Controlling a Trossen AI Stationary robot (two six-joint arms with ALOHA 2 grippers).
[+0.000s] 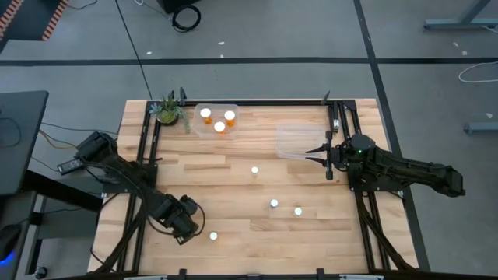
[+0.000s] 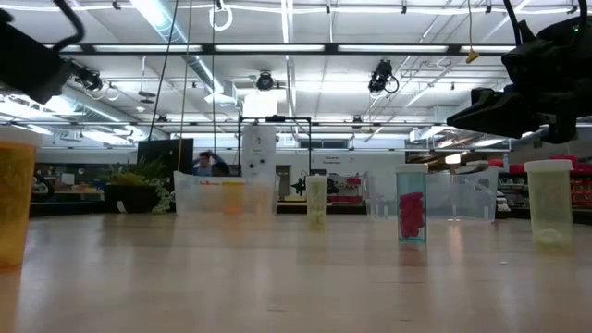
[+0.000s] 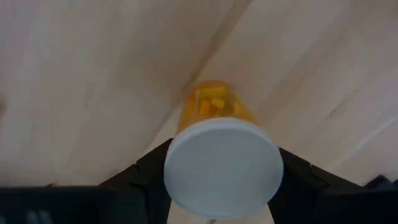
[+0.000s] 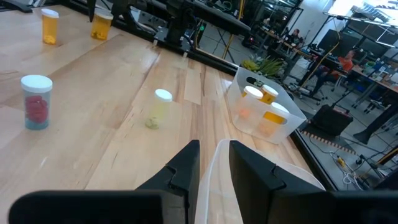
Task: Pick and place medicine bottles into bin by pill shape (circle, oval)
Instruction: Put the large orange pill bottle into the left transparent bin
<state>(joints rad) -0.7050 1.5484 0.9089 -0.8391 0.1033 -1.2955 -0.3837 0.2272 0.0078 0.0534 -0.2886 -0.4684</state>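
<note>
Four white-capped medicine bottles stand on the wooden table: one mid-table, two to the near right, and an orange one near the front edge. My left gripper is open, its fingers on either side of another orange bottle, just below its white cap. I cannot tell if they touch it. My right gripper is at the near right corner of an empty clear bin, part open above its rim. My right gripper has nothing between its two fingers, above the bin's corner. Both fingers are above the thin wall, and the gap between them is narrow. The fingers come level from the table's right side. The bin rests on the table.
A second clear bin at the far edge holds three orange bottles. A small green plant stands to its left. A black frame rail runs along the table's left and right sides. Bare wood lies between the loose bottles.
</note>
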